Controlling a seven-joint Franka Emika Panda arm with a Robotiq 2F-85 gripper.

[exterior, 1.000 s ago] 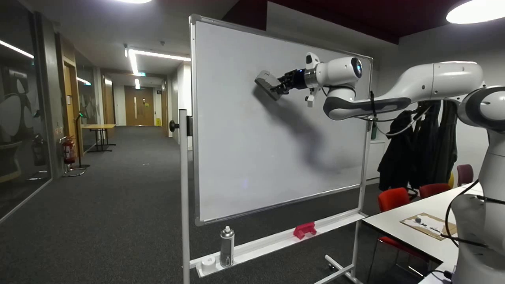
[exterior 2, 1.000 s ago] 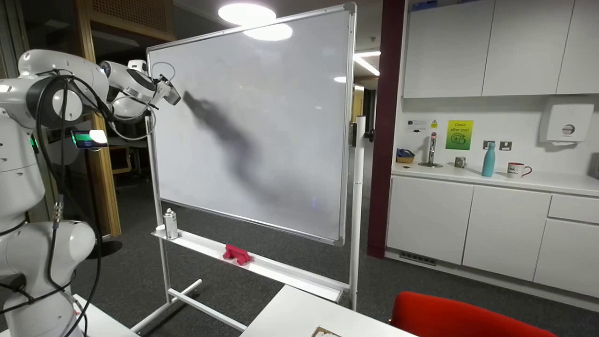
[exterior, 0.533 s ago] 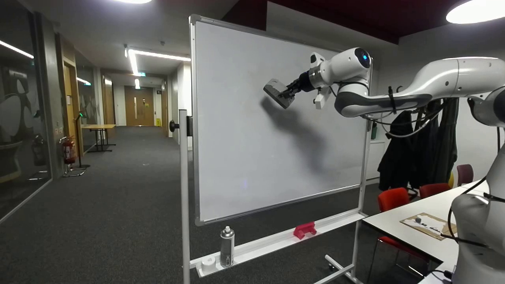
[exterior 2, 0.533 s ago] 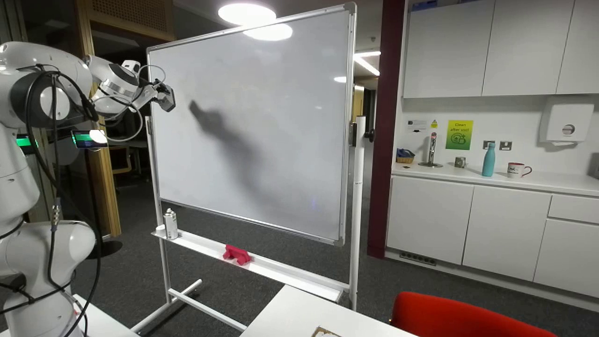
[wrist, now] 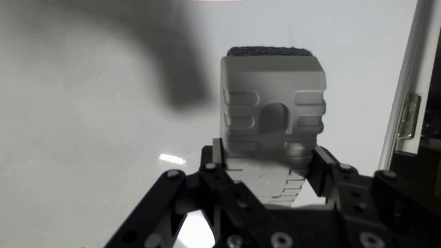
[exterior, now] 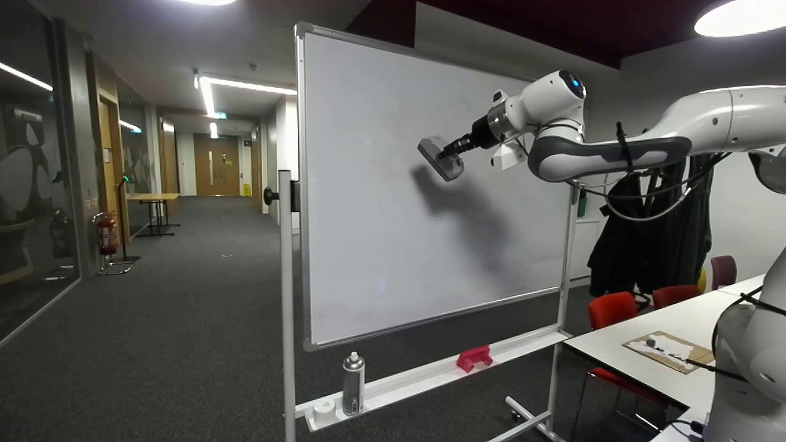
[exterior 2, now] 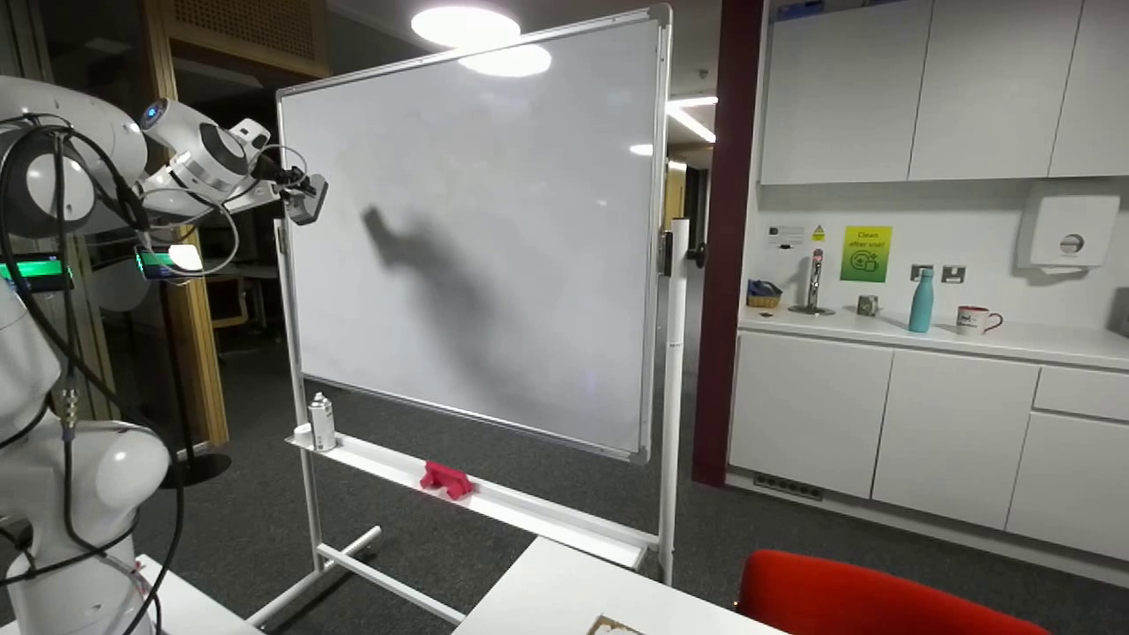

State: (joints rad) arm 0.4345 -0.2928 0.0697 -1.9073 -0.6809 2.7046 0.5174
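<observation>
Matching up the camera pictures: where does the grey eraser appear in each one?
In an exterior view: the eraser is right of centre, upper half.
In an exterior view: the eraser is left of centre, upper half.
In the wrist view: the eraser is just right of centre, held by the pincer.
Shared landmark: the whiteboard, visible in all three views.

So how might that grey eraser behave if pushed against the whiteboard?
The grey eraser is probably stiff: its moulded shell shows no visible dent in the pincer. The shell's recesses may help resist slipping, while the dark fibrous pad looks softer and might give slightly.
</observation>
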